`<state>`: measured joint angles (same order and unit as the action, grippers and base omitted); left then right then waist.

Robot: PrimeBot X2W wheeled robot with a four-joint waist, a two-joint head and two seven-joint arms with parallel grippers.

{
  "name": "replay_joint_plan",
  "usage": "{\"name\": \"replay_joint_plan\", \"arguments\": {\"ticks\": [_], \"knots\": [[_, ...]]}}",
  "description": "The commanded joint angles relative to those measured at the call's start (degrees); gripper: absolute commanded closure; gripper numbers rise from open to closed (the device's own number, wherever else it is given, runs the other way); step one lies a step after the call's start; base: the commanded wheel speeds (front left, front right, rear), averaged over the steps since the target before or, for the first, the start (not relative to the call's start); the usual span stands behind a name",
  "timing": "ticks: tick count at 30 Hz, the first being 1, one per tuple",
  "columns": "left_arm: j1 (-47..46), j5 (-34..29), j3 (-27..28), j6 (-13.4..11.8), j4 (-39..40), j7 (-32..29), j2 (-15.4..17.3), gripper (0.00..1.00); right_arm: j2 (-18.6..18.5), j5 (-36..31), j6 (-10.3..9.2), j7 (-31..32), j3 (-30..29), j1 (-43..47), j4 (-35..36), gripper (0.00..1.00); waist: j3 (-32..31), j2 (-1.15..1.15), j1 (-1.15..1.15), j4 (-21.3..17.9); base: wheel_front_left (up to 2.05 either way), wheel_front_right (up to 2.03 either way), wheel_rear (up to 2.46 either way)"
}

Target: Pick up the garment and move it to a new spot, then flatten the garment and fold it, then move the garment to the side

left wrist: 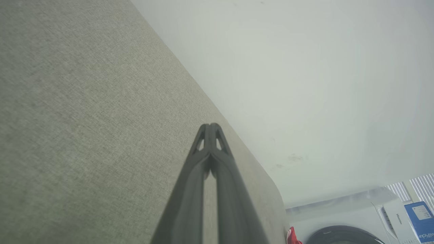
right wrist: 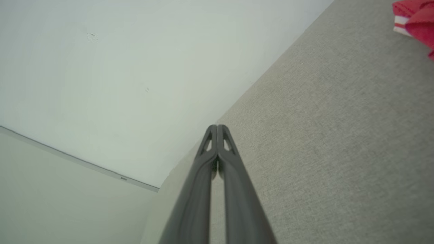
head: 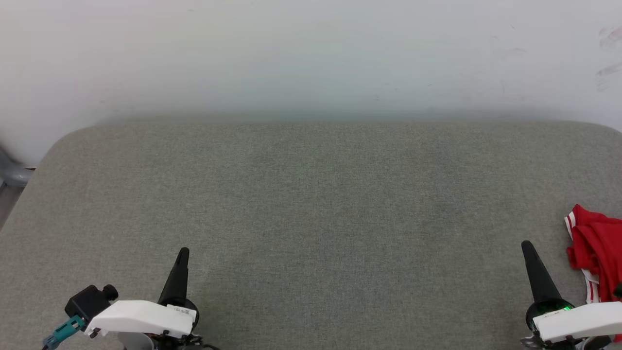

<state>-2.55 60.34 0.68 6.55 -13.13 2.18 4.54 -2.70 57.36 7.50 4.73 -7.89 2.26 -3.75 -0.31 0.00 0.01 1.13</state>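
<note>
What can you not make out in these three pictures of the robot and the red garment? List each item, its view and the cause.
1. Garment, head view: the right edge cuts it off, so its full shape and front cannot be told.
2. Garment, right wrist view: a corner, cut by the top right edge.
3. Blue box, left wrist view: cut by the right edge; print too small to read.

Wide open run across the table (head: 311, 218).
I've got bare grey cloth straight ahead; only the bunched garment (head: 595, 253) at the far right edge and the wall (head: 311, 58) behind block me.
</note>
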Motion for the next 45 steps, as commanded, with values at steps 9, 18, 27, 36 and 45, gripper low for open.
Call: {"name": "replay_joint_plan", "arguments": {"ticks": [9,18,27,36,45], "knots": [[-1.9,5.9,1.3,0.4,0.2,-1.6,-0.4,1.0,-0.2,6.5,0.0,0.4,0.3,-2.6,-1.5,1.0,0.1,0.0,-0.01,-0.1,0.0,0.0,0.0],[-2.2,10.7,2.2,0.5,0.0,-3.0,-0.6,1.0,-0.2,11.8,-0.01,0.7,0.5,-3.8,-3.1,1.0,0.1,0.0,-0.01,-0.3,0.0,0.0,0.0],[-2.7,15.2,3.0,0.6,-0.2,-4.2,-0.8,1.0,-0.3,16.6,-0.01,0.9,0.7,-4.9,-4.7,1.0,0.2,0.0,-0.01,-0.4,0.0,0.0,0.0],[-3.0,19.3,3.7,0.7,-0.4,-5.3,-1.0,1.0,-0.3,21.1,-0.01,1.2,0.8,-5.9,-6.1,1.0,0.2,0.0,-0.01,-0.6,0.0,0.0,0.0],[-3.2,22.7,4.4,0.8,-0.5,-6.3,-1.2,1.0,-0.3,24.9,-0.01,1.4,1.0,-6.7,-7.2,1.0,0.3,0.0,-0.01,-0.7,0.0,0.0,0.0]]}}
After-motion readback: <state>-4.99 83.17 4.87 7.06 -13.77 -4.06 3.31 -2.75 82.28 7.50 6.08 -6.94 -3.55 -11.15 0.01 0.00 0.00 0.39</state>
